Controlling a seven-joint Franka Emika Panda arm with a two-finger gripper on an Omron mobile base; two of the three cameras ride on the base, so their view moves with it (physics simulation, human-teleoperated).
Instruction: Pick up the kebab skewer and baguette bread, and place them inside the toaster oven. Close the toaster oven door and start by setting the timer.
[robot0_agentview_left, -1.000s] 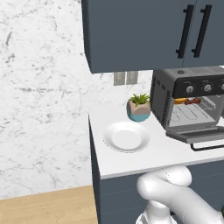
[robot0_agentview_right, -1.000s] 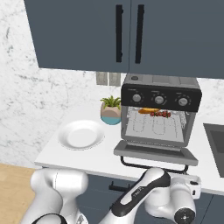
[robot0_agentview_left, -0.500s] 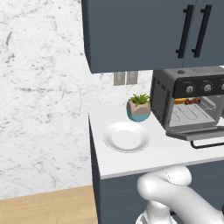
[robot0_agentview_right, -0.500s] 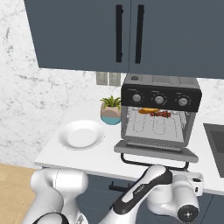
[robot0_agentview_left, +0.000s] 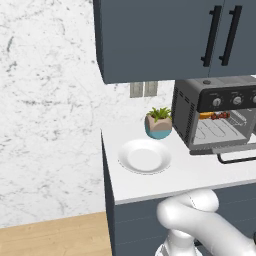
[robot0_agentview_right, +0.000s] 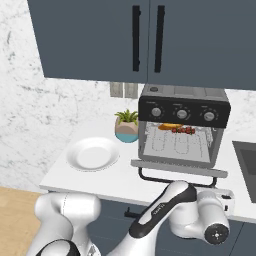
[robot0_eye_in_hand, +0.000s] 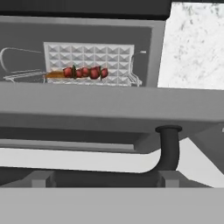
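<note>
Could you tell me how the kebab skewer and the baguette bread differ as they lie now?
The kebab skewer is a thin stick of dark red chunks; the baguette bread is one smooth golden-orange loaf. From the right base view the skewer lies further right, the bread further left. Both rest on the rack inside the open toaster oven.

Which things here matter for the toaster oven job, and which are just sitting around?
Job: toaster oven; its door, dropped open; kebab skewer and baguette bread, both on the rack inside.
Lying about: white plate; potted plant; wall cabinets.
</note>
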